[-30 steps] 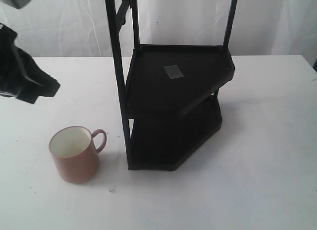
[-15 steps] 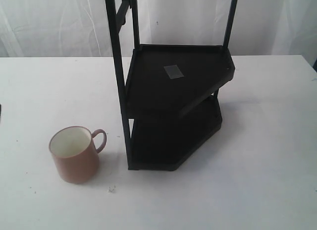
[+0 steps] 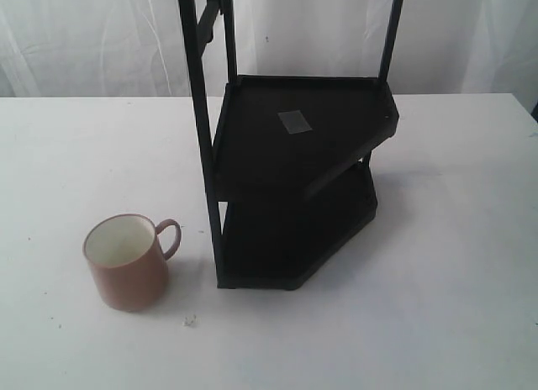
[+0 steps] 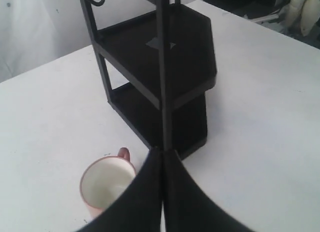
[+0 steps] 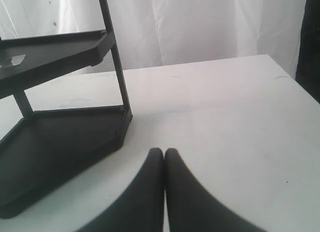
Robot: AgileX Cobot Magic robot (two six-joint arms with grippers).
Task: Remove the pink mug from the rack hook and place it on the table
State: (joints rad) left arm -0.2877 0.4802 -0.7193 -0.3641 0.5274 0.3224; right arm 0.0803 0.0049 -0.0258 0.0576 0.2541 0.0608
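Mug (image 3: 126, 264) stands upright on the table (image 3: 437, 323), left of the rack (image 3: 294, 155), handle toward it. The left gripper (image 4: 162, 156) is clear of the mug, jaws pressed together on nothing; one finger hides part of the mug's rim. The right gripper (image 5: 164, 154) is likewise closed and empty, beside the rack. The hook (image 3: 212, 10) is cut off at the exterior view's top edge.

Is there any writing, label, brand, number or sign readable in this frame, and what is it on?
No text can be read in any view.
The grey square patch on the black rack's top shelf is too small and blurred to show any lettering.
The pink mug is plain on the side that shows, with no print or logo.
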